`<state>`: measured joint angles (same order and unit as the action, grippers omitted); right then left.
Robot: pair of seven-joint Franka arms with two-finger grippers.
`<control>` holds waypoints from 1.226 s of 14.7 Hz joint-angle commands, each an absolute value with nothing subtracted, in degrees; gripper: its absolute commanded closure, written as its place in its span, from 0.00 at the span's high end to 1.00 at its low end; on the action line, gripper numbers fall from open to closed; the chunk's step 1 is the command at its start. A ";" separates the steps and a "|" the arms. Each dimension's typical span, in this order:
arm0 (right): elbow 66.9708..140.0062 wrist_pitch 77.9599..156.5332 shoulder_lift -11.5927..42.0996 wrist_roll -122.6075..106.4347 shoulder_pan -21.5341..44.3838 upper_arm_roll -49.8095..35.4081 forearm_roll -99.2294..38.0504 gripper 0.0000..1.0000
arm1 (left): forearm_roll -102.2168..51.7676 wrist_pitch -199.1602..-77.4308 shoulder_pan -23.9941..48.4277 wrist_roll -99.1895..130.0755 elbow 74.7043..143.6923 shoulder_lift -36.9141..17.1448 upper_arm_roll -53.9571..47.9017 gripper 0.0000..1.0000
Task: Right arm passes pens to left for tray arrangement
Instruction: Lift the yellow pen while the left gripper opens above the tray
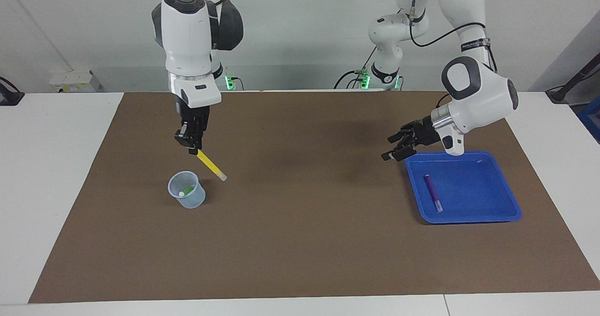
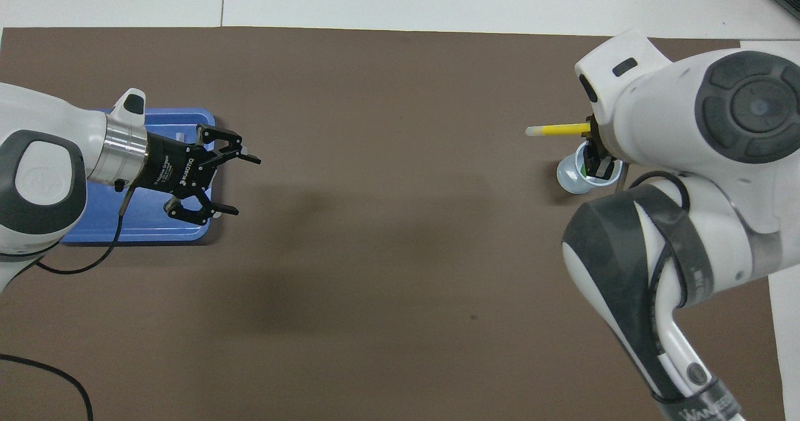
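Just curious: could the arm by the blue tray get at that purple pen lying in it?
Probably yes. The purple pen lies alone in the tray, nothing over it, and the left end effector hangs open just past the tray's rim, holding nothing.
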<state>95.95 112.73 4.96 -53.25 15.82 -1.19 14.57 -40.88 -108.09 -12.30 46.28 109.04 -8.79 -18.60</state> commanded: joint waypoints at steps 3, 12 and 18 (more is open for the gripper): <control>95.89 112.32 4.13 -45.01 19.60 -1.32 15.21 0.00 | -46.58 -107.93 -12.13 51.94 109.16 -7.65 -18.54 0.98; 79.37 102.75 14.76 -39.11 25.31 -4.75 15.91 0.00 | -57.48 -113.37 -11.60 60.91 109.07 -7.73 -21.79 0.97; 75.41 101.25 17.84 -36.12 28.74 -5.27 15.21 0.00 | -57.57 -114.17 -10.29 63.37 109.16 -7.56 -22.76 0.97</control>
<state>78.92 103.26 15.79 -37.51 28.43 -4.68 14.58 -56.53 -112.87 -11.81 61.80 109.00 -8.31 -22.31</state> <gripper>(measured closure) 0.811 0.026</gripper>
